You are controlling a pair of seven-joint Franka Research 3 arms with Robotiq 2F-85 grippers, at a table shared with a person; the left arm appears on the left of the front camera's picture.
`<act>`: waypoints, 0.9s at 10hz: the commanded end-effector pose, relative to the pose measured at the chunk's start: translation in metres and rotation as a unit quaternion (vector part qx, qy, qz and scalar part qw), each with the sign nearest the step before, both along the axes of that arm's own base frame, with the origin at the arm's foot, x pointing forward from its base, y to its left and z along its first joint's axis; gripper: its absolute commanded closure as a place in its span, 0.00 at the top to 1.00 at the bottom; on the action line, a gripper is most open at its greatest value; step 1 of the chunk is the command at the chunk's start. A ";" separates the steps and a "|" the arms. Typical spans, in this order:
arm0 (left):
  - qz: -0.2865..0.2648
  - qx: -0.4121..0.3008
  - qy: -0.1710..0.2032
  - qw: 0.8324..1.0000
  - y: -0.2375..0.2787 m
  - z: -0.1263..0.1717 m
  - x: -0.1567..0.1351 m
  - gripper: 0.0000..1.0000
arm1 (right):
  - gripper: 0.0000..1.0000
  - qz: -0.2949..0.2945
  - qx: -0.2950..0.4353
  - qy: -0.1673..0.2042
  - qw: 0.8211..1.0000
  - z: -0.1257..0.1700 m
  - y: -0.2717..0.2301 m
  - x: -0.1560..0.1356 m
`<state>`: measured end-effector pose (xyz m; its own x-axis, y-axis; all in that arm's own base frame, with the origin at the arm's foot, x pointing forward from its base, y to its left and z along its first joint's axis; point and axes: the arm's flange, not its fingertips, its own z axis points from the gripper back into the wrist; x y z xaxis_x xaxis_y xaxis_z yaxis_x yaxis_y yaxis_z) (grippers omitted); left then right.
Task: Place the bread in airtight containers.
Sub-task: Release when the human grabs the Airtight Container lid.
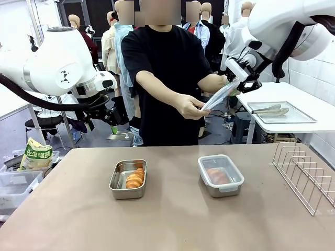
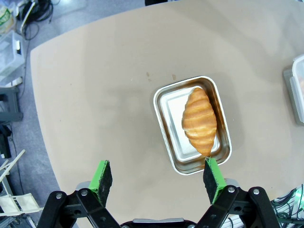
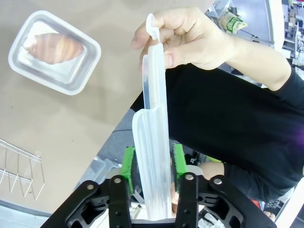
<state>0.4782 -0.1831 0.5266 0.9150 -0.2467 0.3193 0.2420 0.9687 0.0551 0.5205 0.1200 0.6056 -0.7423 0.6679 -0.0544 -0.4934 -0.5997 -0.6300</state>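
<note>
One bread roll [image 1: 135, 178] [image 2: 199, 119] lies in the open steel container [image 1: 118, 184] [image 2: 171, 123] left of the table's middle. A second roll [image 1: 217, 175] [image 3: 54, 47] sits in the other container [image 1: 233, 182] [image 3: 19, 61], which has a clear lid on. High above the open tin, my left gripper [image 1: 112, 117] [image 2: 156, 178] hangs open and empty. Raised at the upper right, my right gripper [image 1: 236, 78] [image 3: 152, 161] has its green pads close on both sides of a clear lid [image 1: 220, 95] [image 3: 152, 133]. The person's hand [image 1: 189, 107] [image 3: 185, 42] grips that lid's far end.
A wire rack [image 1: 306, 175] [image 3: 19, 166] stands at the table's right edge. Behind it, a flat metal tray [image 1: 301, 117] with tongs rests on a white side table. A snack bag [image 1: 35, 154] and clear bins [image 1: 13, 188] [image 2: 9, 52] sit off the left edge.
</note>
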 end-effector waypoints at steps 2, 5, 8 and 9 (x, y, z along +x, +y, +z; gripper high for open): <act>0.001 0.001 0.000 1.000 0.002 0.001 0.000 1.00 | 1.00 -0.004 -0.009 0.014 1.000 -0.001 -0.001 -0.004; 0.001 0.001 0.000 1.000 0.002 0.001 0.000 1.00 | 1.00 0.001 -0.017 0.020 1.000 -0.002 0.002 -0.002; 0.001 0.001 0.000 1.000 0.002 0.001 0.000 1.00 | 1.00 0.003 -0.023 0.022 0.999 -0.003 0.003 -0.002; 0.001 0.001 0.000 1.000 0.002 0.001 0.000 1.00 | 1.00 0.007 -0.031 0.024 0.999 -0.005 0.008 -0.001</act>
<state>0.4782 -0.1831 0.5266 0.9150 -0.2467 0.3193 0.2420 0.9687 0.0551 0.5186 0.1235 0.6005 -0.7581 0.6496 -0.0569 -0.4961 -0.6311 -0.5963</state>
